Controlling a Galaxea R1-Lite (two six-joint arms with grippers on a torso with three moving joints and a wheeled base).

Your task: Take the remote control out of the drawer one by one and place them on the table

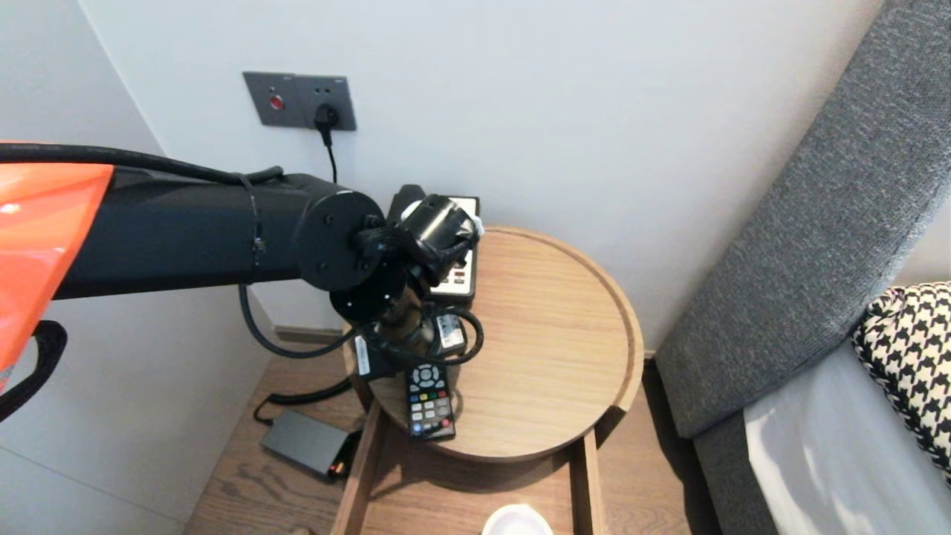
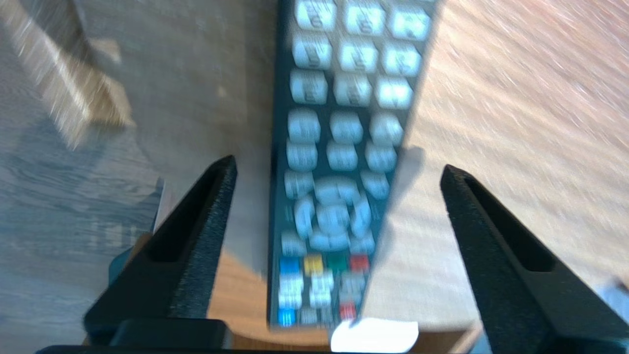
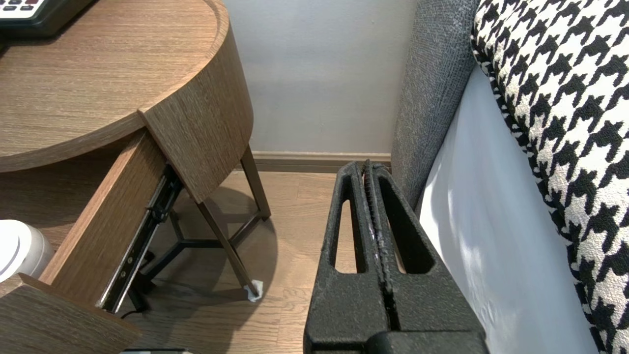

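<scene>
A black remote control point(image 1: 429, 401) with grey and coloured buttons lies flat on the round wooden table point(image 1: 550, 334), at its front left rim. My left arm point(image 1: 223, 230) reaches over that spot, and its wrist hides the fingers in the head view. In the left wrist view my left gripper point(image 2: 338, 166) is open just above the remote control point(image 2: 339, 123). One finger stands on each side of it, with a gap on both sides. My right gripper point(image 3: 366, 164) is shut on nothing, parked low over the wooden floor beside the bed.
A desk telephone point(image 1: 457, 275) sits at the table's back left. Below the table an open drawer point(image 1: 591, 483) holds a white object point(image 1: 518, 520). A power adapter point(image 1: 304, 442) lies on the floor at left. The grey headboard point(image 1: 817, 223) and houndstooth pillow point(image 1: 914, 357) stand at right.
</scene>
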